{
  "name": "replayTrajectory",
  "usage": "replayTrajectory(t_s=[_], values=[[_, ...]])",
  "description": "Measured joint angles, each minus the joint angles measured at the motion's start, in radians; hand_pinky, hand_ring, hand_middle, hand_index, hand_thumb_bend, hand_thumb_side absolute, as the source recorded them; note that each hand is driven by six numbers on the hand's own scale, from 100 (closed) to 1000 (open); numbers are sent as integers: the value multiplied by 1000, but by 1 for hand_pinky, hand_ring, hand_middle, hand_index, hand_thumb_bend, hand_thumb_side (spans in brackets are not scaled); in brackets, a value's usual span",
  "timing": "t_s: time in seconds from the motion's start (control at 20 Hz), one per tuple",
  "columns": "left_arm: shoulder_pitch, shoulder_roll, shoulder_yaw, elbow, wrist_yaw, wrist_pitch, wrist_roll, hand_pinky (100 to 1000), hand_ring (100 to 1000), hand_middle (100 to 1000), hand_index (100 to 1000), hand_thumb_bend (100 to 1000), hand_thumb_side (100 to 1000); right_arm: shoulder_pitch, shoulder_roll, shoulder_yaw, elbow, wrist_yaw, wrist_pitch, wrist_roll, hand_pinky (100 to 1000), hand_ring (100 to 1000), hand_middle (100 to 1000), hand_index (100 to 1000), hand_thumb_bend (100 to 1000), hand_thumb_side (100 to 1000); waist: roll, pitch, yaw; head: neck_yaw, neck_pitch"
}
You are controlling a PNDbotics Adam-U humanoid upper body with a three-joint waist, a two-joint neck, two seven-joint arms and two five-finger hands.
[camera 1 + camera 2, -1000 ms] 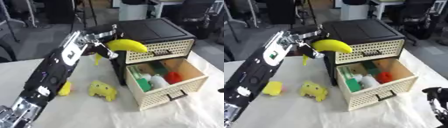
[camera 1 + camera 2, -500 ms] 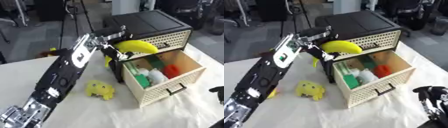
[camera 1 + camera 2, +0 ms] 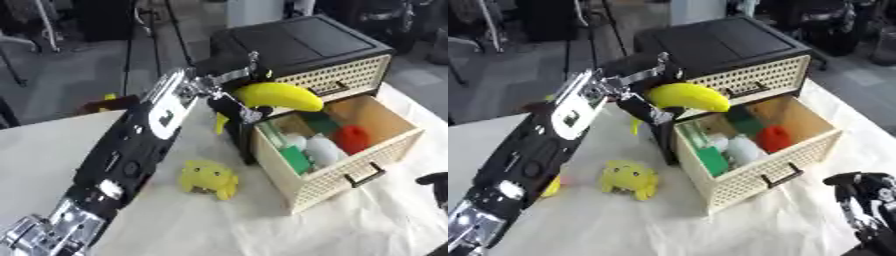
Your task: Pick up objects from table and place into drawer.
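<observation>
My left hand (image 3: 229, 94) is shut on a yellow banana (image 3: 273, 95), holding it in the air above the back left corner of the open lower drawer (image 3: 339, 171). The drawer belongs to a black and cream cabinet (image 3: 302, 42) and holds green (image 3: 294, 157), white (image 3: 324, 149) and red (image 3: 352, 138) items. A yellow soft toy (image 3: 208, 179) lies on the white cloth left of the drawer. A second small yellow thing (image 3: 552, 187) peeks out beside my left forearm. My right hand (image 3: 867, 205) shows at the lower right with its fingers curled and nothing seen in them.
The table is covered by a wrinkled white cloth (image 3: 201, 230). The cabinet's upper drawer (image 3: 346, 82) is closed. Office furniture and a dark floor lie beyond the far edge.
My left hand has carried the banana a little further right, toward the open drawer. The head camera has shifted, so the whole scene sits differently in the picture.
</observation>
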Motion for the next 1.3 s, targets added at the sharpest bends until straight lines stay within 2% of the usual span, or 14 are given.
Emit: replayTrajectory(t_s=[0.2, 0.3, 0.6, 0.8, 1.1, 1.15, 1.2, 1.3], values=[[-5, 13, 0, -71, -12, 12, 44, 276, 293, 299, 493, 100, 100, 8, 0, -2, 1, 0, 3, -3, 167, 233, 318, 680, 100, 1000, -9, -14, 7, 0, 5], [-11, 14, -5, -107, -4, 15, 56, 282, 297, 271, 495, 100, 100, 8, 0, -3, 1, 0, 3, -3, 167, 234, 319, 680, 100, 1000, -13, -22, 7, 0, 10], [-21, 2, -41, -160, 44, 5, 51, 287, 301, 279, 500, 100, 100, 8, 6, 1, 7, 1, -1, 1, 168, 234, 319, 679, 100, 1000, -16, -36, -15, 4, 18], [-19, -20, -51, -136, 45, -10, 31, 299, 310, 286, 510, 100, 100, -2, 24, 9, 7, 1, -7, 11, 169, 235, 320, 677, 100, 1000, -7, -35, -37, 7, 19], [-1, -42, -48, -30, -29, -29, 25, 345, 353, 323, 542, 100, 100, -21, 43, 14, 6, 0, -9, 26, 170, 236, 322, 674, 100, 1000, 20, 1, -62, 7, 16], [2, -44, -46, -14, -45, -33, 28, 367, 381, 351, 567, 128, 100, -22, 43, 14, 5, 0, -9, 27, 170, 236, 322, 674, 100, 1000, 23, 5, -64, 7, 16], [3, -47, -43, -1, -60, -38, 33, 402, 424, 391, 603, 208, 104, -24, 43, 14, 4, 0, -9, 28, 170, 236, 322, 673, 100, 1000, 26, 9, -64, 7, 16], [3, -51, -38, 19, -88, -48, 46, 449, 471, 440, 649, 427, 235, -28, 43, 13, 0, 0, -8, 30, 170, 236, 323, 673, 100, 1000, 30, 15, -69, 7, 16]])
